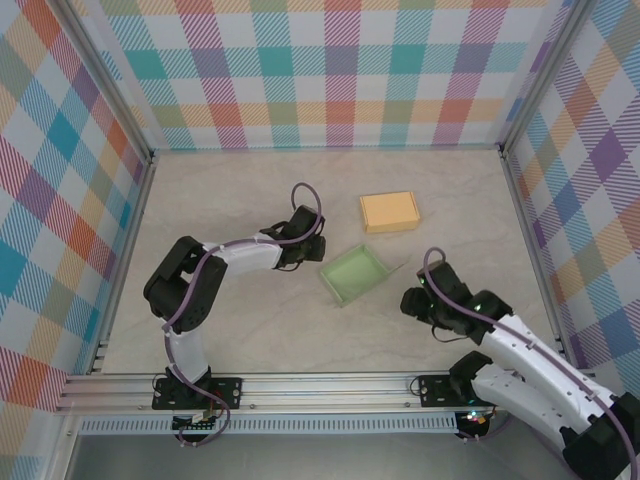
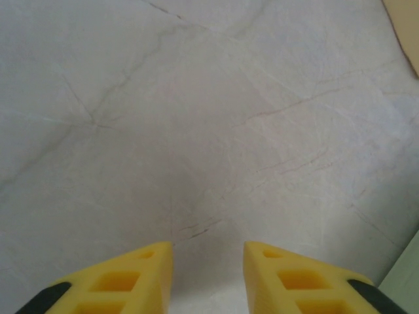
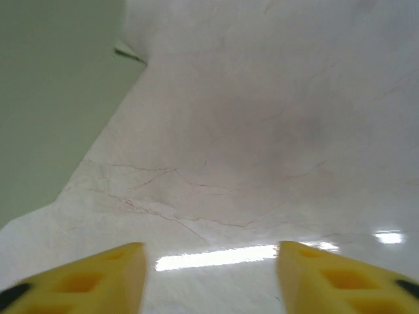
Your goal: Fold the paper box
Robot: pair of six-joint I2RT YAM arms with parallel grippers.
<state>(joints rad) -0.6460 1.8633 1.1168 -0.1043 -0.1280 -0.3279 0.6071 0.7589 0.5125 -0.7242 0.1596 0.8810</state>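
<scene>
Paper box (image 1: 353, 274), where is it? (K.)

Me: Mid-table (image 1: 250, 330), pale green. It stands as a shallow open tray, turned at an angle to the table edges. A flat orange box (image 1: 390, 211) lies beyond it, apart from it.

K: Left hand?

Me: The left gripper (image 1: 308, 250) sits just beside the tray's left corner; I cannot tell whether it touches. In my left wrist view the yellow fingers (image 2: 141, 278) stand apart, with bare table between them and nothing clamped. A green edge shows at the lower right of that view.

K: Right hand?

Me: The right gripper (image 1: 415, 300) is near the tray's right side, low over the table. Its fingers are spread wide with nothing between them. In the right wrist view the tray's green wall is at upper left.
</scene>
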